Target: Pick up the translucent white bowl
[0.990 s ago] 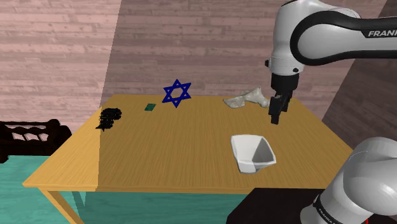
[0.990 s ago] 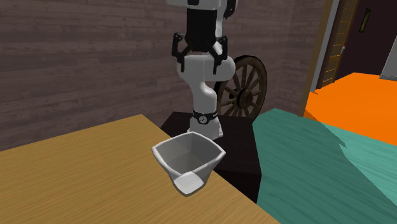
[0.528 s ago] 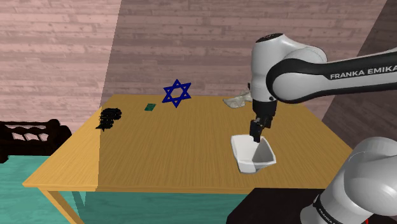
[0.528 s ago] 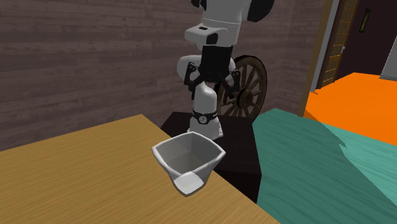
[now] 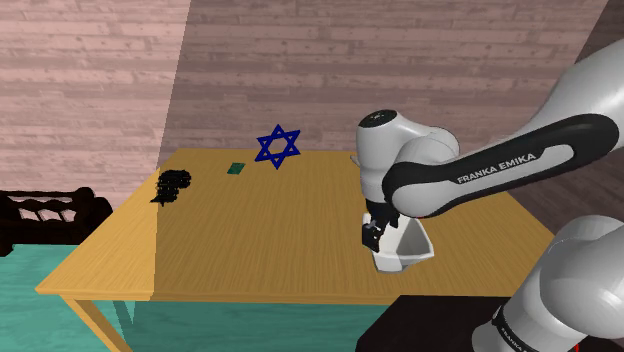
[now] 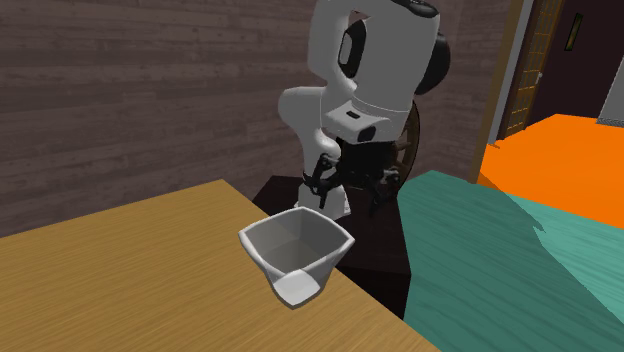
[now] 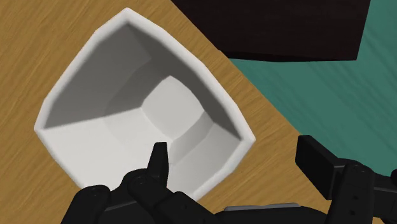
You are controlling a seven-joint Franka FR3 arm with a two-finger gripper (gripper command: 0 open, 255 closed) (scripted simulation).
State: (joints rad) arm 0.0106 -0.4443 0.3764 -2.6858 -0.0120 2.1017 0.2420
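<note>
Bowl (image 7: 137,105): white, squarish rim, sloped walls, upright on the table (image 5: 250,235). It sits close to the table edge nearest the stand (image 6: 375,245); in the shoulder view it (image 5: 408,246) is at the table's front right. In the second exterior view the bowl (image 6: 297,250) is by the table edge, with the stand just behind it.

Gripper (image 7: 236,159): wide open, holding nothing. It straddles the bowl's wall. One finger (image 7: 158,162) is over the inside, the other finger (image 7: 316,162) outside the rim, at the table edge. Cannot tell if either finger touches the wall. In the shoulder view the gripper (image 5: 372,232) is low, at the bowl's rim on that view's left side. In the second exterior view the gripper (image 6: 350,192) hangs just behind and above the bowl, fingers apart.

On the far part of the table, well apart from the bowl: blue star (image 5: 277,146), small green item (image 5: 236,168), black clump (image 5: 172,186). Plank wall (image 5: 300,60) behind the table. Wheel (image 6: 408,135) behind the arm.
</note>
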